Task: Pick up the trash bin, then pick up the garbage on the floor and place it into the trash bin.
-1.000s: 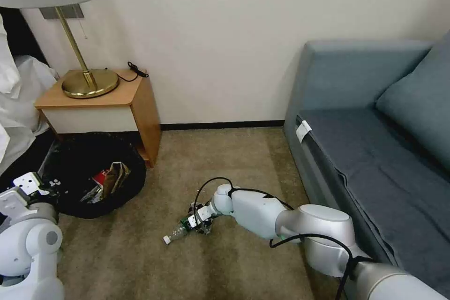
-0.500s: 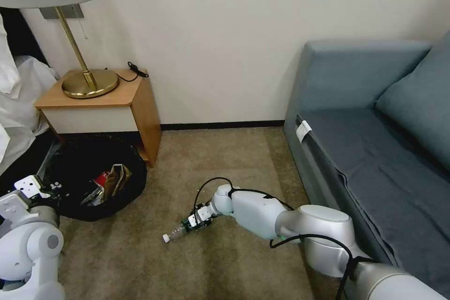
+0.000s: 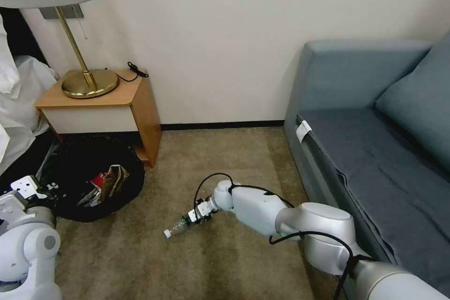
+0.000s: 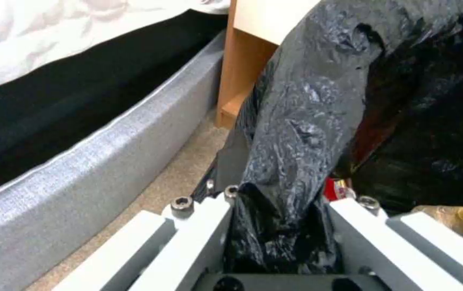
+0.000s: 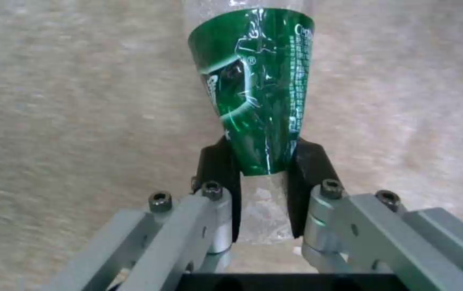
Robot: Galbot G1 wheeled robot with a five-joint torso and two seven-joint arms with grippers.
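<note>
The trash bin (image 3: 75, 168), lined with a crinkly black bag, is at the left beside the nightstand. Crumpled tan paper (image 3: 111, 179) and a red-and-white carton (image 3: 98, 179) lie inside it. My left gripper (image 3: 47, 187) is shut on the bag-covered rim (image 4: 301, 121), with the black plastic pinched between its fingers (image 4: 204, 218). On the carpet in the middle, my right gripper (image 3: 194, 218) is shut on the clear bottle (image 3: 177, 228). Its black pads (image 5: 221, 169) squeeze the bottle's body just below the green label (image 5: 255, 93). The white cap points away from the gripper.
A wooden nightstand (image 3: 101, 103) with a brass lamp (image 3: 89, 82) stands right behind the bin. A grey-blue sofa (image 3: 375, 150) runs along the right. White bedding (image 3: 18, 98) and the bed's grey base (image 4: 80, 161) lie to the left. Tan carpet (image 3: 225, 159) spreads between.
My right gripper's fingers have shut on the bottle and raised it slightly off the carpet. The left arm and the bin have shifted a little to the left.
</note>
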